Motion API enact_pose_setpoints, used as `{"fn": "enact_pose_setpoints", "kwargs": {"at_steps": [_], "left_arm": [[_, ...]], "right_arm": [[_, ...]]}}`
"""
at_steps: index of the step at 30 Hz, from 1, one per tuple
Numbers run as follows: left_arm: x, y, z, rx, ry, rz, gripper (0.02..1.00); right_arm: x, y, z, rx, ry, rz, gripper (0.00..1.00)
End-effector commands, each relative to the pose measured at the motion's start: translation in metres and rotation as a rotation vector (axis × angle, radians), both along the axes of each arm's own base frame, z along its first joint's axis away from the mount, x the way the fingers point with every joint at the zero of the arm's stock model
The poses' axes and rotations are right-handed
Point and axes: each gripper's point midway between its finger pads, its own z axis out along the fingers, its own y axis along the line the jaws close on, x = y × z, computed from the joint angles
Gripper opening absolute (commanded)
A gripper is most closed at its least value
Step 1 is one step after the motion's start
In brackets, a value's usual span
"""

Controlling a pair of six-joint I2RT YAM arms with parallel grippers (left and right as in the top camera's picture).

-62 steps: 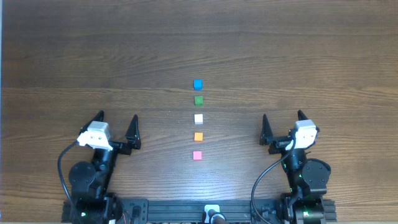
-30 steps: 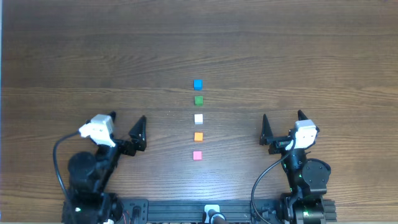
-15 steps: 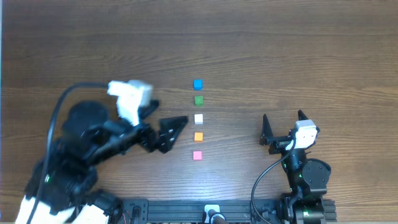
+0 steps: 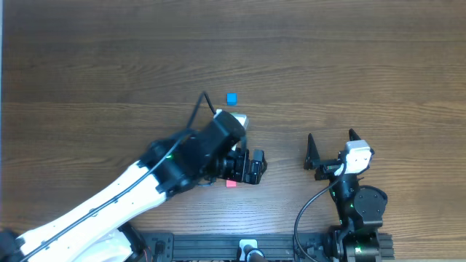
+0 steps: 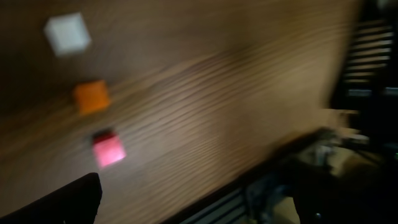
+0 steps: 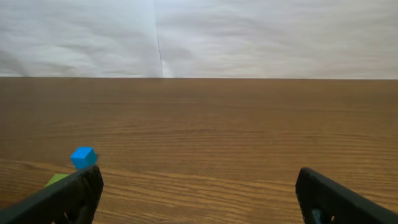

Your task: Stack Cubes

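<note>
Wood table [image 4: 364, 58], cubes [image 5: 92, 98] in front-to-back line.

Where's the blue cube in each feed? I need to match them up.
Top view: blue cube just above centre, the cube farthest up the picture.
Right wrist view: blue cube beside the green cube, ahead of the right hand.
Left wrist view: faces the white cube, orange cube and pink cube instead.
Shared landmark: the wooden table; the pink cube links top and left wrist views.
</note>
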Motion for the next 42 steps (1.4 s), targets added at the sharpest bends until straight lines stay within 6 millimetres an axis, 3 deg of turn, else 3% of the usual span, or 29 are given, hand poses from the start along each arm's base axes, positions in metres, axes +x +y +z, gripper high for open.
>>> {"fn": "enact_pose_setpoints", "kwargs": {"at_steps": [1, 9, 18, 33, 42], "left_arm": [[-0.005, 0.014, -0.026, 0.112, 0.108, 0.164, 0.998], [-0.027, 0.030, -0.068, 0.265, 0.209, 0.266, 0.998], [-0.033, 0.041, -0.110, 0.307, 0.255, 0.335, 0.993], [-0.019, 0.036, -0.149, 0.381, 0.217, 0.314, 0.947], [-0.016, 0.035, -0.161, 0.407, 0.207, 0.279, 0.941]], "right_arm": [[0.000, -0.001, -0.002, -0.005, 0.004, -0.007, 0.993], [0.000, -0.001, -0.002, -0.005, 0.004, -0.007, 0.991], [0.000, -0.001, -0.002, -0.005, 0.003, -0.007, 0.993], [0.000, -0.001, -0.002, -0.005, 0.003, -0.007, 0.993], [0.000, -0.001, -0.002, -0.005, 0.003, -0.007, 0.989]]}}
